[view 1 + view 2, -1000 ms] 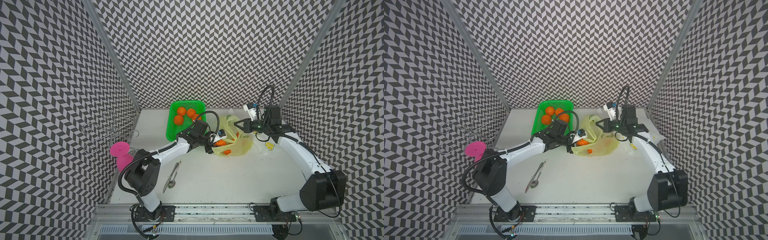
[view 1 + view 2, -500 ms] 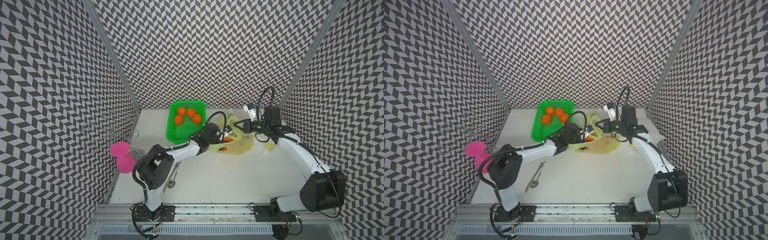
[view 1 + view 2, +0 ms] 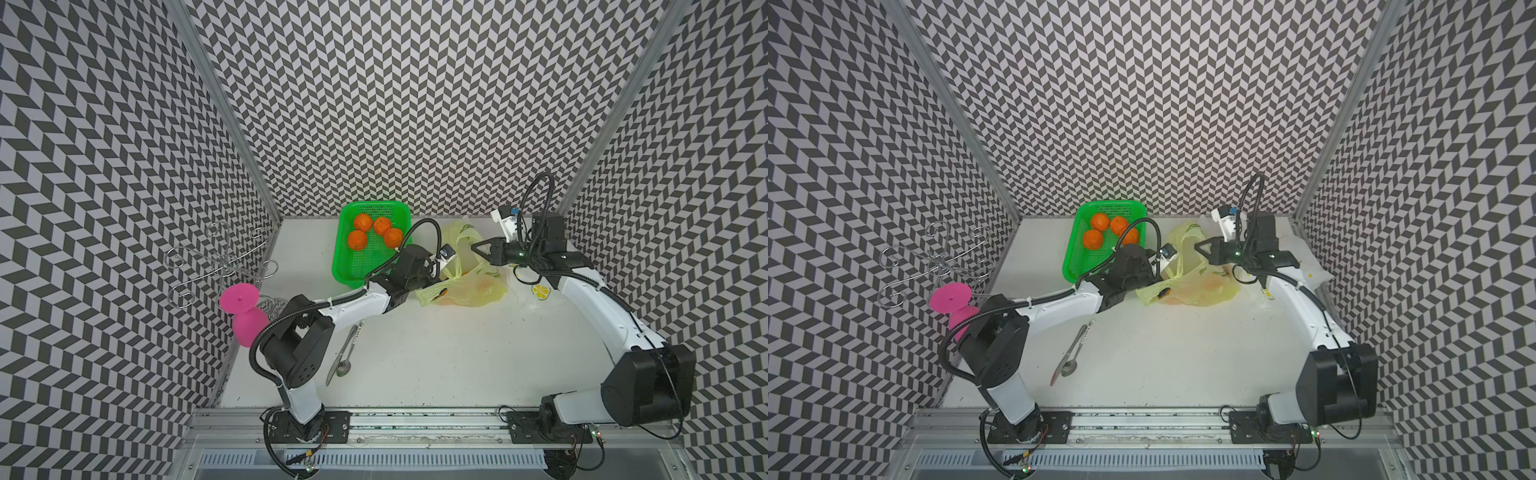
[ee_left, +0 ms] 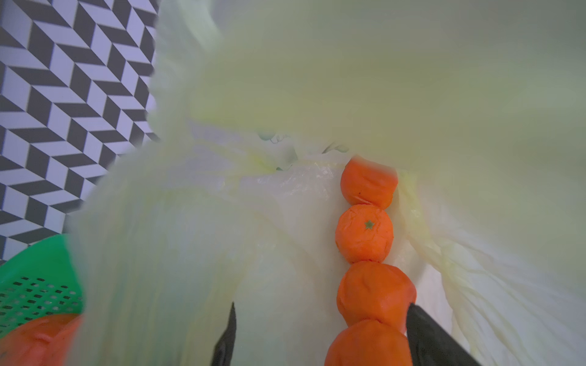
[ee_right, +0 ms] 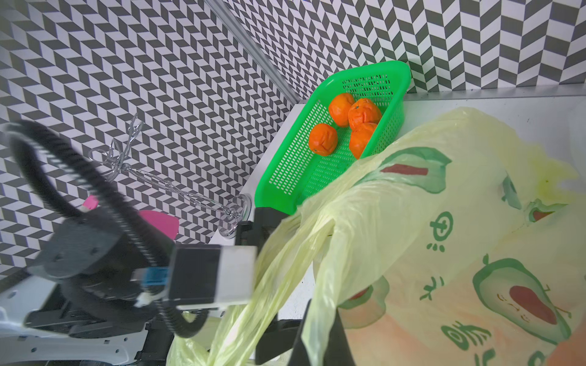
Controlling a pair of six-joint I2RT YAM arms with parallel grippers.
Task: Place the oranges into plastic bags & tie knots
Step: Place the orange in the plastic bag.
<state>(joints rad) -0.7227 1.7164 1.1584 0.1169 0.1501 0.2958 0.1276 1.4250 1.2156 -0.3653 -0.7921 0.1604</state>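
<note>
Four small, round, dimpled bright-orange oranges [image 4: 364, 233] lie in a row inside the thin translucent yellow-green plastic bag [image 3: 478, 291] on the white tabletop [image 3: 436, 365]. Four more sit in the green mesh basket [image 3: 353, 270] beside it. Roughly half looks bagged, nothing tied yet. The left fingers [image 4: 226, 336] stand apart inside the bag; the right fingers [image 5: 276, 342] pinch its rim.

White table [image 3: 457, 353], green basket [image 3: 365, 266] (far edge), yellow-green bag [image 3: 478, 291] — spoon [image 3: 344, 367], knife [image 3: 331, 376]

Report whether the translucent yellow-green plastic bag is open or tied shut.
Open, not knotted: the right gripper holds up a handle of the yellow-green plastic bag; four oranges show through its mouth.
</note>
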